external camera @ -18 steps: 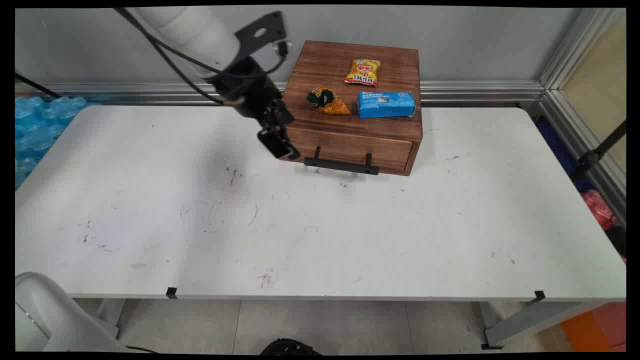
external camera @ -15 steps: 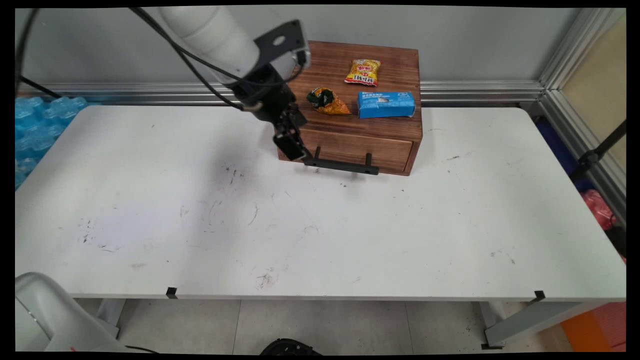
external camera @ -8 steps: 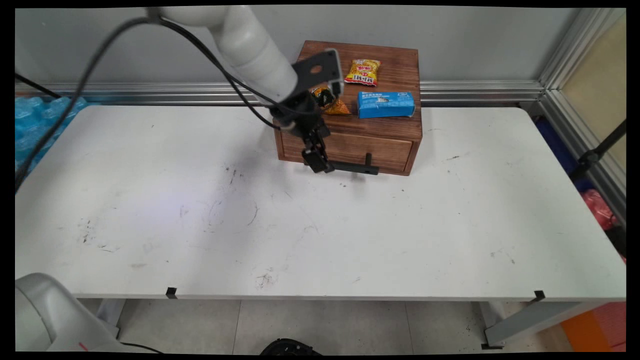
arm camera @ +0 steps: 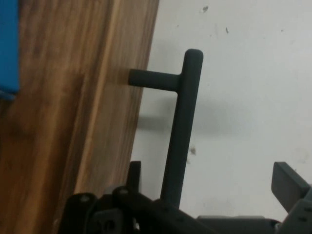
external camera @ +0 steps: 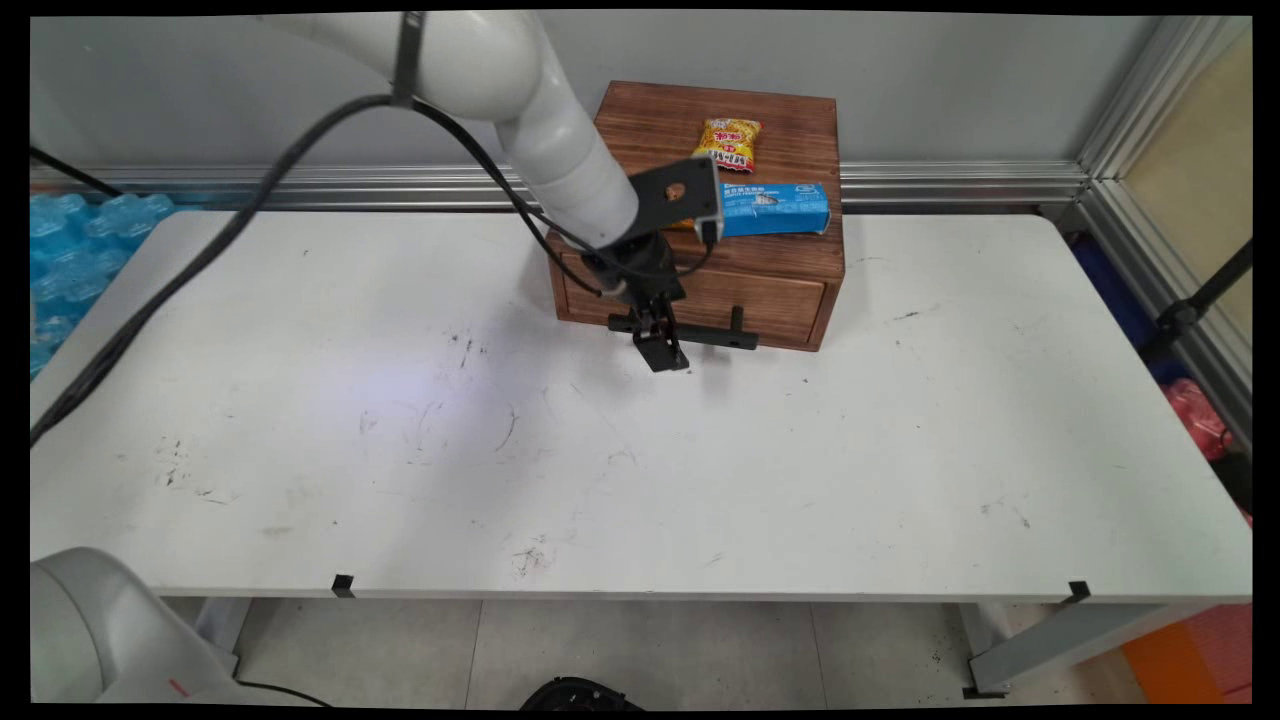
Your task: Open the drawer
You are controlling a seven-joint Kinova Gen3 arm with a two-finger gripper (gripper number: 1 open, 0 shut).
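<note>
Since the earlier frames we see the arm swung right along the table's far edge, from the wooden box's (external camera: 700, 230) left corner to its drawer front; it now covers the green-orange snack bag that showed on the box top. Gripper (external camera: 660, 352) hangs just in front of the drawer, over the left part of the black bar handle (external camera: 715, 335). Hand view: fingers (arm camera: 290, 187) are apart, handle bar (arm camera: 183, 126) running between them, no contact we can confirm. Box sits at the table's (external camera: 640, 480) far edge, near the middle. On top: yellow snack packet (external camera: 728, 143) toward the back, blue box (external camera: 775, 208) near the front right edge. Drawer looks closed.
</note>
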